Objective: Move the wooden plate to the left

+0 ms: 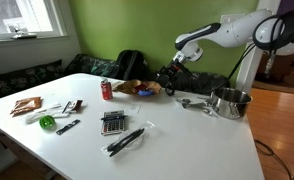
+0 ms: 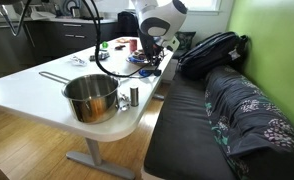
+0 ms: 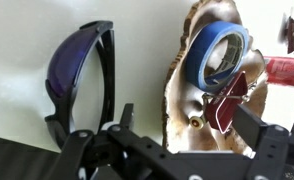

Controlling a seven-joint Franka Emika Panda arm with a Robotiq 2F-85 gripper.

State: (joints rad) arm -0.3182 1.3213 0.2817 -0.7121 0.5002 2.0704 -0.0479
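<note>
1. Between the fingers of the Robotiq gripper, the gap is wide: the jaws stand apart and clamp nothing.
2. The near rim of the wooden plate lies in line with that gap. This suggests an approach to pinch the rim; contact cannot be confirmed.
3. The plate carries a blue tape roll and a small dark-red item. A grip at the rim probably avoids both.
4. Sunglasses lie just beside the plate on the white table, and a red can stands near it. Either may obstruct a sideways slide.
5. The plate sits near the table's back edge, well apart from the steel pot.
6. Judgement: the transfer is not yet begun. Keep the plate level so that its load does not slide.
</note>
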